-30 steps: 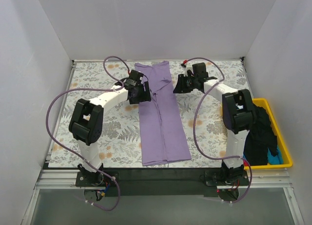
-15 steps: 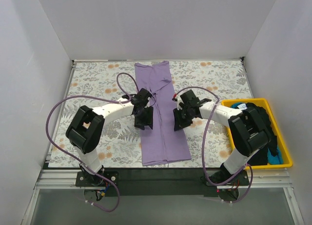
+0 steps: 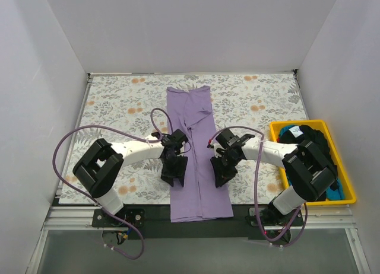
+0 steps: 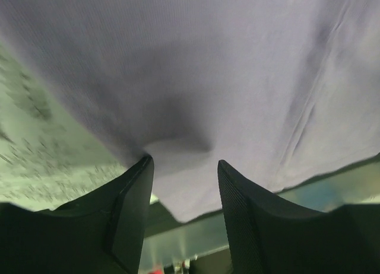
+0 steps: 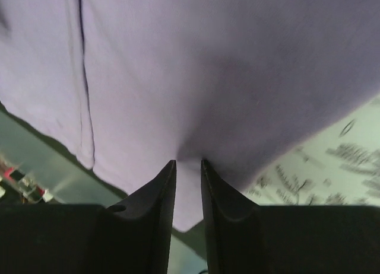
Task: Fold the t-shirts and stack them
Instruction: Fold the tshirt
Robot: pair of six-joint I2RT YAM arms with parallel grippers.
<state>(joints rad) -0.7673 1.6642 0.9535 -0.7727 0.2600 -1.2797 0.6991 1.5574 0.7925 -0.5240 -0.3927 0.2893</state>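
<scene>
1. The right gripper [image 5: 188, 162] is opening over the lavender t-shirt [image 3: 200, 188]. Its two black fingers [image 5: 155, 217] are smooth, wedge-shaped and nearly touching, and they pinch no cloth at their tips.
2. The left gripper [image 4: 181, 160] is also opening over the shirt. Its black pads [image 4: 127, 212] are finely ribbed and stand wider apart, with a soft hump of fabric beyond their tips and a dark crease above it.
3. The cloth near both claws is a thin matte knit. It puckers into shallow folds beneath them, and a stitched seam runs along it in both wrist views.
4. From above, the shirt lies folded into a long narrow strip down the middle of the table. The two claws are just over opposite long edges of its near half, and a small flap is turned over near the far end.
5. Its near hem hangs past the floral table cover [image 3: 119, 102] onto the dark front strip.
6. The cover is pale, printed with grey leaves and orange blooms.
7. At the right edge sits a rectangular yellow tray [image 3: 338, 202] of glossy plastic. It holds a crumpled black t-shirt [image 3: 317, 161] and a bright blue t-shirt [image 3: 291, 130].
</scene>
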